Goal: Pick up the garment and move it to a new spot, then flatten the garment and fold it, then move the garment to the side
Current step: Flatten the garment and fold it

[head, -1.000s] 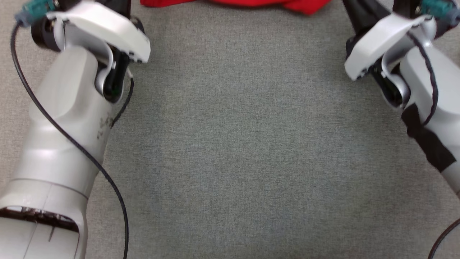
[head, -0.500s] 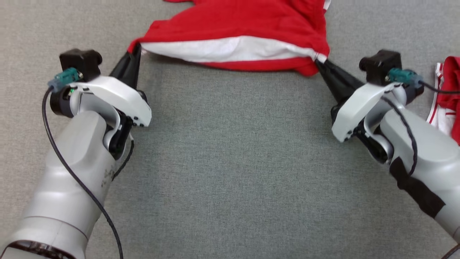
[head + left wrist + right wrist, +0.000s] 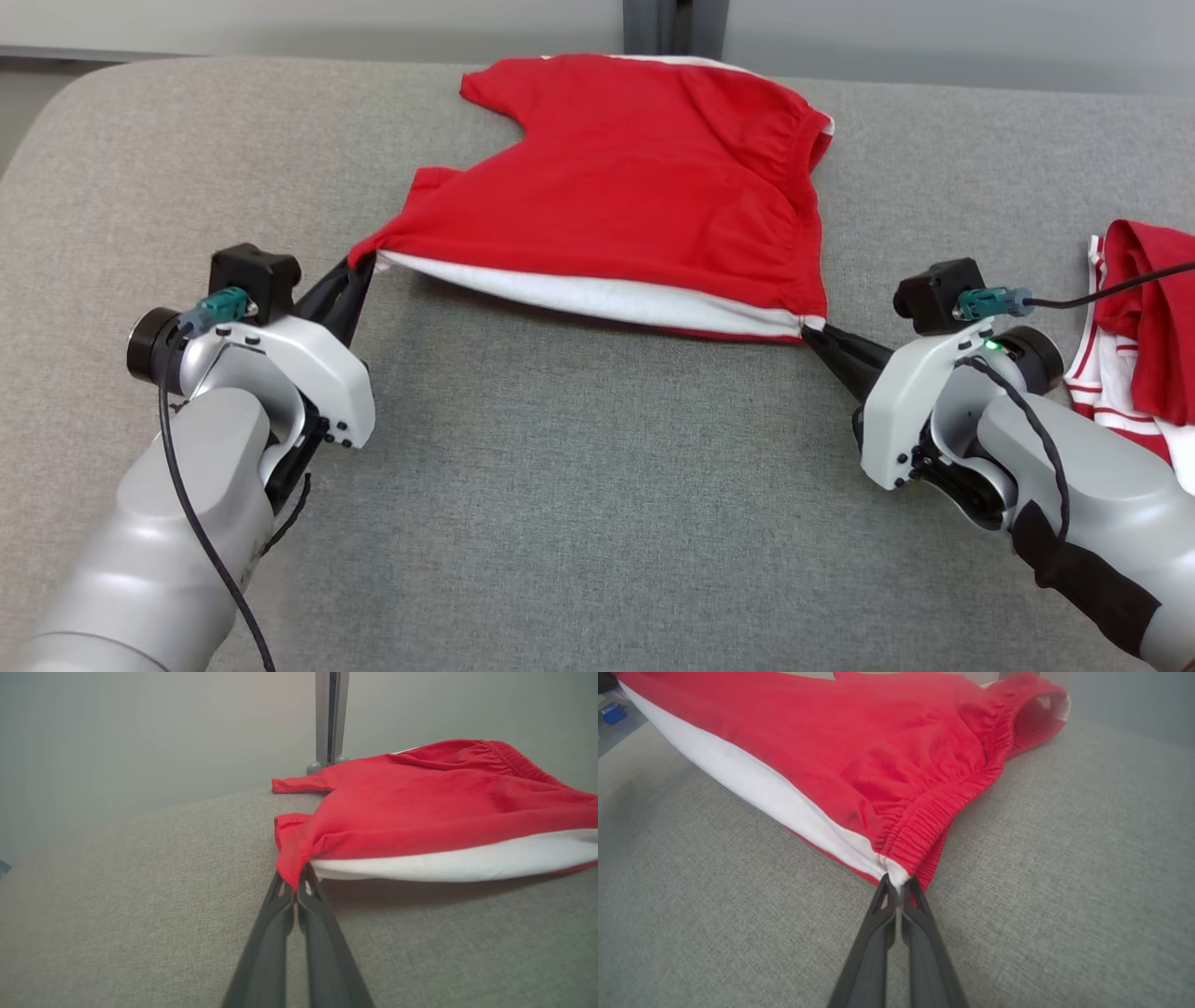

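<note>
**Head camera tipping up, shorts stretched between both grippers**

Since a second ago the head camera is tipping upward, so the whole picture is shifting. What was a red sliver at the top edge is now showing as the full shorts [image 3: 616, 196], and I'm reading that as the cloth travelling too.

Working from my left, the left gripper [image 3: 362, 265] is pressed together, pinching the leg hem [image 3: 284, 851] at its near corner. From there the shorts are spreading away from me over the grey cushion [image 3: 597, 523]. The legs are pointing left and the elastic waistband [image 3: 810, 187] right, so the long axis is running crosswise, gripper to gripper. The white stripe [image 3: 607, 297] is forming the near edge, pulled fairly straight. Judging by the shadow beneath it, it is riding just off the cushion while the far part is resting on it. At the right end the right gripper [image 3: 810, 332] is likewise clamped, pinching the waistband corner where the stripe ends. Further right, apart from the shorts, a pile of red-and-white cloth [image 3: 1144, 327] is lying.

Both arms are equally near, each holding its own corner, with the cloth lying ahead of both. I'm judging the flattening to be under way.

I'm counting two grippers, one pair of shorts, one spare pile and one post [image 3: 663, 26] behind.
</note>
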`<state>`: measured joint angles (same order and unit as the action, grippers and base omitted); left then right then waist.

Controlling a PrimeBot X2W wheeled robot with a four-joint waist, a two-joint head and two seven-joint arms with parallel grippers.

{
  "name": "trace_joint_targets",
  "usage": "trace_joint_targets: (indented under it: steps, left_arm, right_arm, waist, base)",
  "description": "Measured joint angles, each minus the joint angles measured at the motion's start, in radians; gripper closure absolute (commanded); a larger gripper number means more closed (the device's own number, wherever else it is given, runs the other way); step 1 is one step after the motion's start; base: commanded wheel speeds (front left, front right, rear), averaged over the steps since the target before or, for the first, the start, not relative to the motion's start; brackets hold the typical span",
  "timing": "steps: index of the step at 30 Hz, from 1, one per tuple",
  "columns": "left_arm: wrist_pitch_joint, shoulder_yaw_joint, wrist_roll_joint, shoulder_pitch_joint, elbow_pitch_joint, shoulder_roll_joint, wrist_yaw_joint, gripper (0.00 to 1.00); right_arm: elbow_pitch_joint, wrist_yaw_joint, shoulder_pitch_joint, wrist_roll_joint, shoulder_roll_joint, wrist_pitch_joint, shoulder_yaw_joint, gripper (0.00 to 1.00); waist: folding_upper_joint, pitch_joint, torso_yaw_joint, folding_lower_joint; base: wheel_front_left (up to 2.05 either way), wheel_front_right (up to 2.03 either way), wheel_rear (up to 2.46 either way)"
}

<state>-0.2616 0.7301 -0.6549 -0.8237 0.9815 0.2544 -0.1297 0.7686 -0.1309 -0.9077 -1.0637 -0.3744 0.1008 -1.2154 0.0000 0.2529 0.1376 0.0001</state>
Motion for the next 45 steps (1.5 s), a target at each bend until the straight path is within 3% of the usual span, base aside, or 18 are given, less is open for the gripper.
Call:
trace_joint_targets:
  steps: [10,13,24,36,45]
  left_arm:
    - [0.001,0.155,0.103,0.054,-0.055,0.062,0.000,1.00]
    - [0.027,0.192,0.098,0.076,-0.070,0.068,0.000,1.00]
    - [0.180,0.323,0.030,0.163,-0.226,0.169,0.000,1.00]
    - [0.412,0.431,-0.025,0.287,-0.567,0.396,0.001,1.00]
    - [0.619,0.464,-0.109,0.377,-0.860,0.558,0.038,1.00]
  right_arm:
    - [0.007,0.000,0.048,-0.095,-0.009,-0.095,-0.033,1.00]
    - [-0.009,0.000,0.065,-0.076,-0.029,-0.119,-0.048,1.00]
    - [-0.208,0.000,0.179,-0.161,-0.113,-0.295,-0.061,1.00]
    - [-0.416,0.000,0.290,-0.263,-0.228,-0.538,-0.063,1.00]
    - [-0.528,0.000,0.377,-0.340,-0.292,-0.670,-0.043,1.00]
  waist:
    - [0.0000,-0.063,0.015,0.0000]
    - [0.0000,-0.084,0.017,-0.0001]
    - [0.0000,-0.162,0.023,0.0000]
    - [0.0000,-0.257,0.043,0.0000]
    - [0.0000,-0.300,0.049,0.0000]
  base:
    - [0.00,0.00,0.00]
    - [0.00,0.00,0.00]
    - [0.00,0.00,0.00]
    - [0.00,0.00,0.00]
    - [0.00,0.00,0.00]
